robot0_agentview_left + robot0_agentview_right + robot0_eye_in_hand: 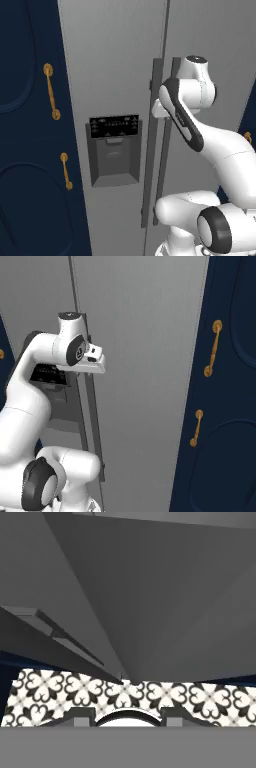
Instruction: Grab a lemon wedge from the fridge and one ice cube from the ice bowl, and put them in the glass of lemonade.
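On the far left of the left base view stands a navy cabinet (pixel 27 150) with two gold handles (pixel 51 92), one above the other. Just right of it rises the fridge (pixel 115 60), tall and grey, both doors shut. Its left door carries the black dispenser panel (pixel 114 126) with a grey recess under it. Two dark vertical bar handles (pixel 150 150) run side by side along the seam between the doors.

The white arm (pixel 220 145) climbs from the lower right of that view and bends back toward the handles. Its hand reaches the upper part of the bars, with the wrist in front, so the gripper (pixel 98 363) shows best in the right base view, close against the right door beside the handles. Whether the jaws are open, closed or holding a bar, I cannot tell; the fingers are hidden behind the hand.

In the hand view the grey door surfaces loom close, with a patterned black-and-white tile floor (pixel 150 697) beneath.

To the right of the fridge, in the right base view, another navy cabinet (pixel 230 406) bears two more gold handles (pixel 214 348).
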